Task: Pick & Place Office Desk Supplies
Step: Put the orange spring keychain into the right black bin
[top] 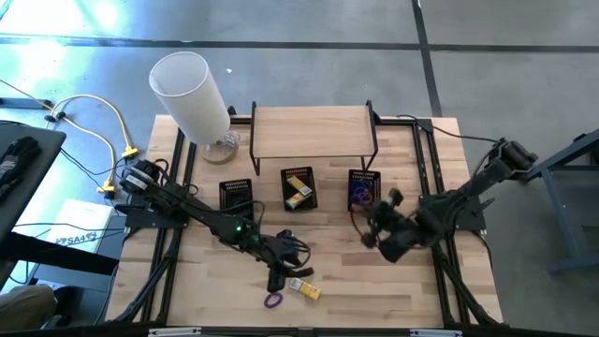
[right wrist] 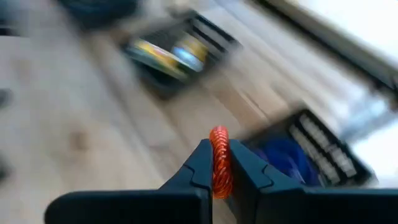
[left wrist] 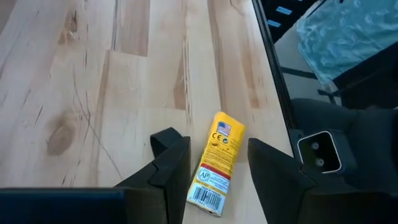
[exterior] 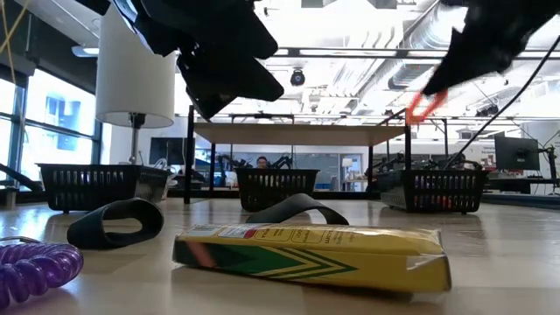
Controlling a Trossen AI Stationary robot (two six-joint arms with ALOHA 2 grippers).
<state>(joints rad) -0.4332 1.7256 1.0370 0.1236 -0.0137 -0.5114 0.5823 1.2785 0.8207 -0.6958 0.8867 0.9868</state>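
Note:
A yellow box (left wrist: pixel 216 163) lies flat on the wooden table near its front edge. My left gripper (left wrist: pixel 217 158) hovers over it, open, one finger on each side and apart from it. Beside the box (top: pixel 304 288) lie a purple coiled band (top: pixel 273 300) and two black bands (exterior: pixel 114 223) (exterior: pixel 293 210). My right gripper (right wrist: pixel 219 163) is up above the table's right half, near the right basket (top: pixel 363 187), and is shut on a red-orange coiled band (right wrist: pixel 219 149). My right gripper pinches the red-orange coiled band between its two fingers, at their free ends; part of the loop (right wrist: pixel 218 134) sticks out past the fingertips. The band (exterior: pixel 426 105) hangs clear, high above the table.
Three black baskets stand in a row: left (top: pixel 236 195), middle (top: pixel 299 187) with yellow items, right with blue and purple bands. Behind them are a low wooden shelf (top: pixel 314 131) and a tall white cylinder lamp (top: pixel 192 94). Bare wood lies between the two arms.

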